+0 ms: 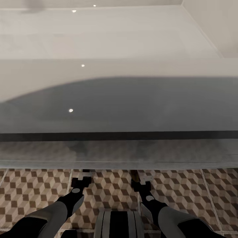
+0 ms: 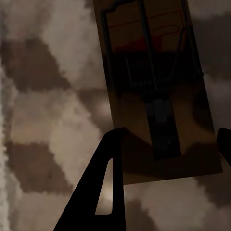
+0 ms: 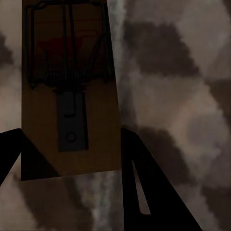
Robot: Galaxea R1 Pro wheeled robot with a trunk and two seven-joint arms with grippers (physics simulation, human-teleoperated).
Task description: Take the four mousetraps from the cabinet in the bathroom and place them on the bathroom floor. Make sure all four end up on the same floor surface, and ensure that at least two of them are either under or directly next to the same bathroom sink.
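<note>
Both hands under long white wall-hung sink point(image 1: 119, 99), low over cube-pattern tiled floor point(image 1: 33, 188). Left hand point(image 2: 166, 159) clenched on tan wooden mousetrap point(image 2: 159, 96); right hand point(image 3: 72, 163) grasping second trap point(image 3: 72, 86). Neither placed yet; other two unseen.

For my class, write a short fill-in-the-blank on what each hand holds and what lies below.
1. Between the left hand fingers sits a ____.
2. The right hand also grips a ____.
3. The bathroom floor tiles show a ____ pattern.
4. Both arms reach under the white ____.

Missing words: mousetrap; mousetrap; cube; sink
</note>
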